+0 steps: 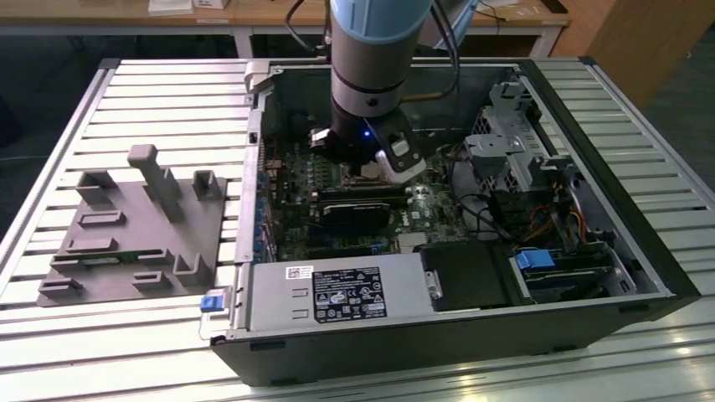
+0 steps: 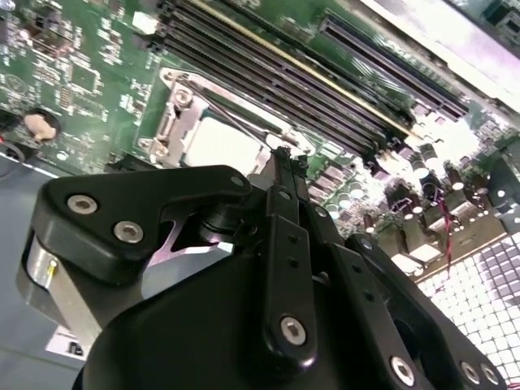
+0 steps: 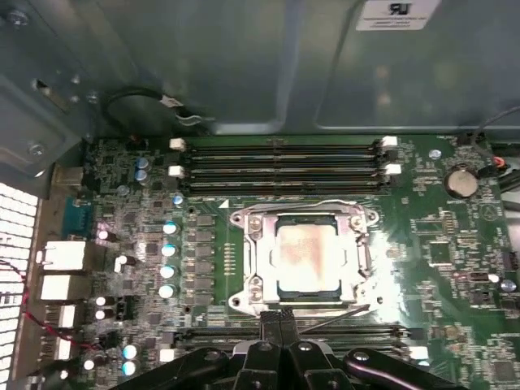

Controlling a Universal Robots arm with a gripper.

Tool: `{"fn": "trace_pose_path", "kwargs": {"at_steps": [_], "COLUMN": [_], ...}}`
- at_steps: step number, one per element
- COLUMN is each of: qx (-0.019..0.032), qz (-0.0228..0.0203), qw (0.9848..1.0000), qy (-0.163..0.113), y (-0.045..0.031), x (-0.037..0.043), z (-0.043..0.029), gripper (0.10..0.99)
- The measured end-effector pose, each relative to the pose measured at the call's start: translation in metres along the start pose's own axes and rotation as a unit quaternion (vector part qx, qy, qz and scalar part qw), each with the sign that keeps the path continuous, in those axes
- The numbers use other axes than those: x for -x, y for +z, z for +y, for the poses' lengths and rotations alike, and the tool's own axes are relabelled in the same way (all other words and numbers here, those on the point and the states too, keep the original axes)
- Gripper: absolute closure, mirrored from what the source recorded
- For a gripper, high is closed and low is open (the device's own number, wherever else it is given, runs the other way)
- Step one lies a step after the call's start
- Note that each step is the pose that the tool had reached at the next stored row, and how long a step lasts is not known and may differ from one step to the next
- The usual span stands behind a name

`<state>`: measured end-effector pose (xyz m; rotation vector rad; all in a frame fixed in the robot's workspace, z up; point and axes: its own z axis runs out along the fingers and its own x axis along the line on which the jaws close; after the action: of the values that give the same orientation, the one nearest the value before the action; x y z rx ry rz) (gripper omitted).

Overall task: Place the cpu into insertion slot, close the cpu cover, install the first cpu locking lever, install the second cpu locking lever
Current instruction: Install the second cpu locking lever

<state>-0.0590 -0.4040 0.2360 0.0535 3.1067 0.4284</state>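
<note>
First wrist view: the cpu [image 3: 307, 253] sits flat in the insertion slot [image 3: 256, 256] on the green motherboard [image 3: 455, 244], with the cpu cover [image 3: 305, 218] lying closed over it as a silvery frame around the chip's face. The gripper [image 3: 280, 315] is just beside the socket's edge, its two black fingers [image 3: 270, 325] pressed together with no gap, their tips close to a thin wire locking lever [image 3: 337, 318] that lies along that edge. Exterior view: the arm [image 1: 374, 59] reaches down into the open computer case [image 1: 447, 335], which lies on a slatted table [image 1: 134, 92] beside a grey fixture [image 1: 129, 226].
</note>
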Motion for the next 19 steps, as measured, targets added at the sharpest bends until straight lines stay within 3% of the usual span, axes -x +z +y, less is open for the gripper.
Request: {"fn": "trace_pose_path", "kwargs": {"at_steps": [19], "qx": [0.0005], "qz": [-0.0019], "qw": [1.0000], "qy": [0.007], "y": [0.0186], "x": [-0.0043], "z": [-0.0092], "gripper": [0.969]}}
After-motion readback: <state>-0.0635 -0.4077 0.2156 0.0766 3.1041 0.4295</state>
